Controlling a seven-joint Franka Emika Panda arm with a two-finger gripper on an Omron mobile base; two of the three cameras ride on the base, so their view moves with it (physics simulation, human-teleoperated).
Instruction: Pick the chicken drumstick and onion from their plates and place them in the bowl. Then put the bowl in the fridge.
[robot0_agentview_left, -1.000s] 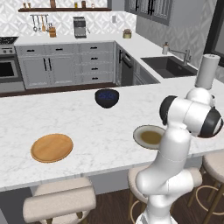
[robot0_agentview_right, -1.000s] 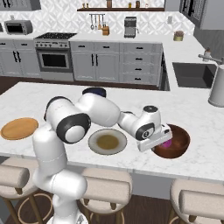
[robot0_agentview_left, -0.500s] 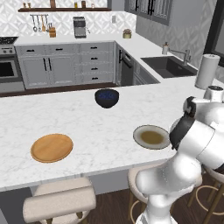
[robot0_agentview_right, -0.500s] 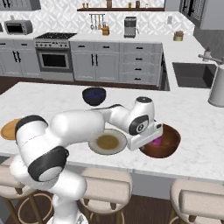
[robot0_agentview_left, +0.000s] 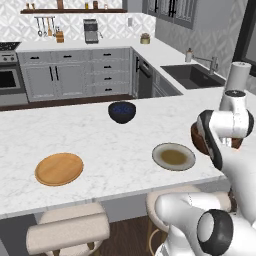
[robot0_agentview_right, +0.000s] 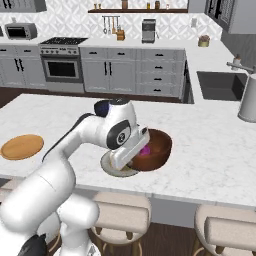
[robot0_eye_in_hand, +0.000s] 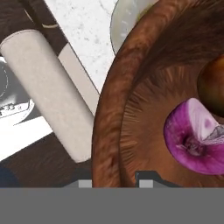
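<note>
The reddish-brown bowl (robot0_eye_in_hand: 109, 109) fills the hand view, and my gripper (robot0_eye_in_hand: 114, 181) is shut on its near rim, one fingertip on each side of the wall. Inside lie the purple onion (robot0_eye_in_hand: 197, 140) and the brown chicken drumstick (robot0_eye_in_hand: 212, 85). From the right base, the bowl (robot0_agentview_right: 155, 150) hangs at the grey-rimmed plate's (robot0_agentview_right: 112, 170) right edge, the onion (robot0_agentview_right: 145, 149) showing pink inside. From the left base, the arm covers most of the bowl (robot0_agentview_left: 196, 137). Both plates lie bare: the wooden one (robot0_agentview_left: 59, 168) (robot0_agentview_right: 21, 146) and the grey-rimmed one (robot0_agentview_left: 173, 156). The fridge is out of view.
A dark blue bowl (robot0_agentview_left: 122, 111) stands mid-counter behind the plates. A paper towel roll (robot0_agentview_left: 240, 75) stands at the counter's right end near the sink (robot0_agentview_left: 192, 75). Padded stools (robot0_agentview_right: 120, 215) line the counter's near edge.
The arm has swung the bowl along the counter toward the grey-rimmed plate, with the gripper staying shut on its rim. The plates have not moved.
</note>
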